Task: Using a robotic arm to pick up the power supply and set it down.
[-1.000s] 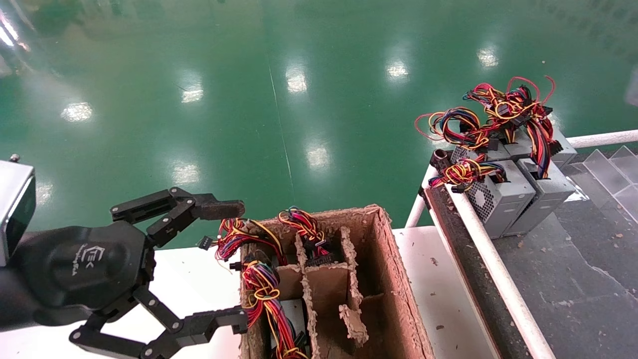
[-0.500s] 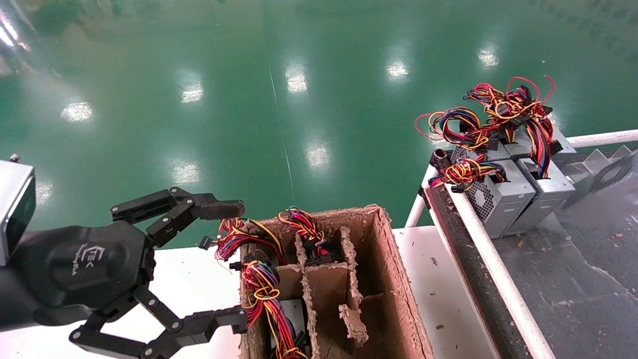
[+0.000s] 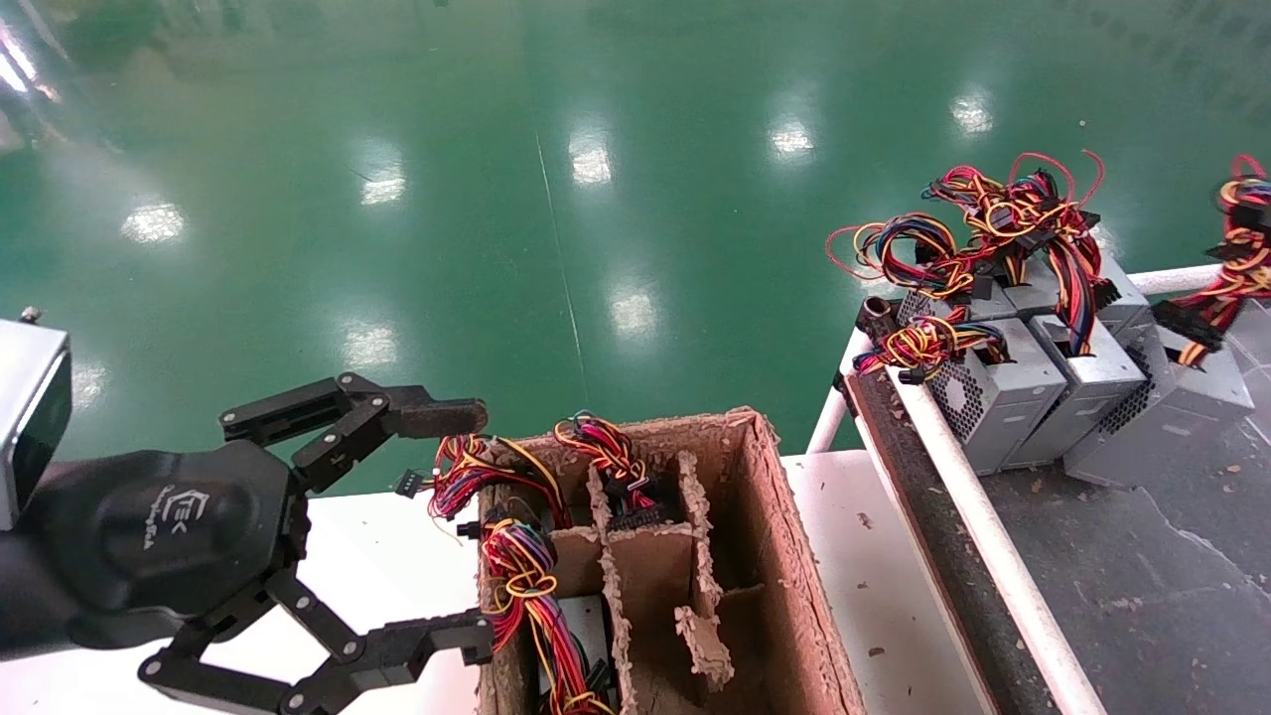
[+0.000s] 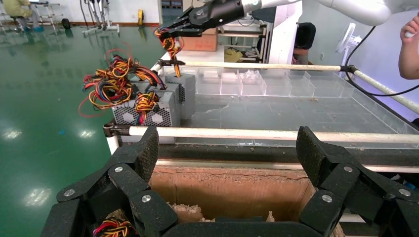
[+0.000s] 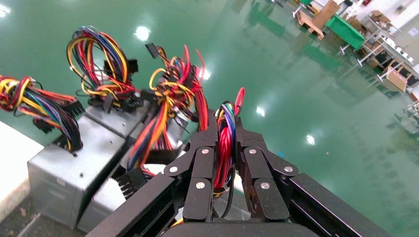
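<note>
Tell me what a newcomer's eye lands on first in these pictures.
First, the tangle of red, yellow and blue wires atop the grey power supplies at the dark bench's corner, on the right. Next, the right gripper shut on one supply's wire bundle. Then the left gripper, open, beside the torn cardboard box.

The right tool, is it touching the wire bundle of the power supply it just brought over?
Touching. The right wrist view shows the right tool shut on the wire bundle, the red and blue wires pinched between its fingers.
</note>
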You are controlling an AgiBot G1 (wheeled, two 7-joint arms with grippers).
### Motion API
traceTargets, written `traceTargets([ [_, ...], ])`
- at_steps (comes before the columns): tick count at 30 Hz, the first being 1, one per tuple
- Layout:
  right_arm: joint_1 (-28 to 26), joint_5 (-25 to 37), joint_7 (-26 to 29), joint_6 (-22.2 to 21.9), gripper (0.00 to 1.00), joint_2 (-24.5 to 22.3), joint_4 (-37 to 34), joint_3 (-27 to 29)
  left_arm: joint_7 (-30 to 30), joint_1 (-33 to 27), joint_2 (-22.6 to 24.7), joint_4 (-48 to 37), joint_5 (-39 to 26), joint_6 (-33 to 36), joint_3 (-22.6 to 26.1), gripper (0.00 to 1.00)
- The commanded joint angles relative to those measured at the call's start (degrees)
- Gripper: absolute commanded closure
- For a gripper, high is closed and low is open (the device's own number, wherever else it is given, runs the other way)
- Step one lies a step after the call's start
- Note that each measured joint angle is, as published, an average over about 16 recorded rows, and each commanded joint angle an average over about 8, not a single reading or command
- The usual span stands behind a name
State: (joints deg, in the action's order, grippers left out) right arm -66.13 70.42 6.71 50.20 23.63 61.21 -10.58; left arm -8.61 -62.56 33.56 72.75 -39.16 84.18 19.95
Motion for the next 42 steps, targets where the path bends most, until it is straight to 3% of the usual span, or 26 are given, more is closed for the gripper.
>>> traceTargets([
  [1, -0.3, 0.5, 0.3, -0.5, 1.0, 0.7, 0.6, -0.4, 0.0, 0.0, 0.0, 0.0, 0.0, 0.0, 0.0, 0.0],
  [5, -2.7, 2.8, 0.6, -0.2, 1.0, 2.4, 0.3, -2.2, 0.0, 0.0, 0.0, 0.0, 0.0, 0.0, 0.0, 0.0],
  [6, -3.3, 3.5, 0.7, -0.1, 0.95, 2.8, 0.1, -2.6, 0.0, 0.0, 0.0, 0.0, 0.0, 0.0, 0.0, 0.0],
  [13, -6.1, 5.9, 1.4, -0.6, 0.07, 4.5, -0.8, -4.0, 0.0, 0.0, 0.0, 0.0, 0.0, 0.0, 0.0, 0.0],
  [14, -6.3, 6.0, 1.6, -0.6, 0.0, 4.6, -0.8, -4.1, 0.0, 0.0, 0.0, 0.0, 0.0, 0.0, 0.0, 0.0],
  [31, -7.5, 5.8, 4.0, -0.3, 0.0, 4.5, 0.4, -3.9, 0.0, 0.0, 0.0, 0.0, 0.0, 0.0, 0.0, 0.0],
  [42, -5.6, 0.4, 4.2, 5.2, 0.0, 5.6, 2.5, -4.0, 0.0, 0.0, 0.0, 0.0, 0.0, 0.0, 0.0, 0.0],
])
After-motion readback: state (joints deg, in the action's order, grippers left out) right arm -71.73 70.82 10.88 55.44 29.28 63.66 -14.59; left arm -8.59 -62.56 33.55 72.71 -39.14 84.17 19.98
